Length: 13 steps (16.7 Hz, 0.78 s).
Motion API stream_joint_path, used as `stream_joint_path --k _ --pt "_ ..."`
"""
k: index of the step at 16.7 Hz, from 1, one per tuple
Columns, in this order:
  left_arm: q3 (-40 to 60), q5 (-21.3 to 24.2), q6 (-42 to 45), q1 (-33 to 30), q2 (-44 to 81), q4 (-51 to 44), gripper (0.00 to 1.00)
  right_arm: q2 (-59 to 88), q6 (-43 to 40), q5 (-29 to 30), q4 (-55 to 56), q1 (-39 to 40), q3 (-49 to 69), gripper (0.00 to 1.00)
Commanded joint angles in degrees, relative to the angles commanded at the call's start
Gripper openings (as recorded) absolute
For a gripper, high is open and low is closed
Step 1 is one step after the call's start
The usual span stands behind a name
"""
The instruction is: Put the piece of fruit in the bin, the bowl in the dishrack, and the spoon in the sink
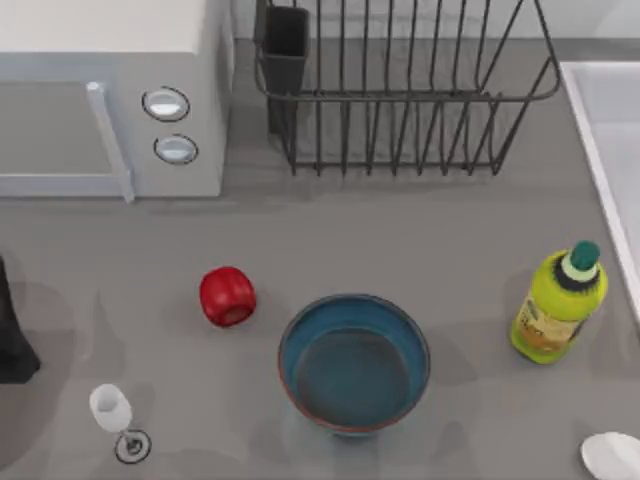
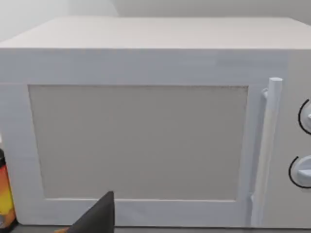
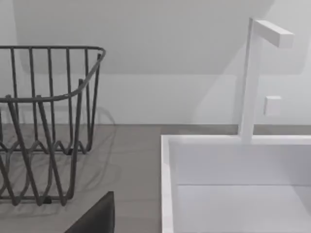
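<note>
Left pincer: state cannot be told. Open grey surface separates items. Piece of fruit lies just left of the empty bowl. Dishrack at rear. Spoon at right edge, before the sink.

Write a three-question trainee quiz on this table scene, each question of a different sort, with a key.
1. True or false: the bowl already sits inside the dishrack.
2. Multiple choice: what lies nearest the piece of fruit? A) the green bottle B) the bowl C) the sink
3. Fill in: the small wine glass stands on the table's ____ side in the top view.

Key:
1. False; the bowl stands on the table, in front of the rack.
2. B
3. Left; it stands below the microwave in the top view.
</note>
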Motion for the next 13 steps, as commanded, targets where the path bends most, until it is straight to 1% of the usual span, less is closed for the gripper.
stream_joint_path --k 3,6,9,13 --pt "0.56 -0.02 0.21 -0.20 0.57 -0.42 1.00 0.00 0.00 0.00 0.00 0.00 0.00 1.00" --pt "5.65 -0.22 2.11 -2.00 5.95 -4.21 1.00 0.00 0.00 0.00 0.00 0.00 0.00 1.00" --pt "14.93 -0.59 5.53 -5.24 16.77 -11.02 1.00 0.00 0.00 0.00 0.00 0.00 0.00 1.00" --pt "31.53 -1.23 11.58 -10.96 37.81 -23.06 1.00 0.00 0.00 0.00 0.00 0.00 0.00 1.00"
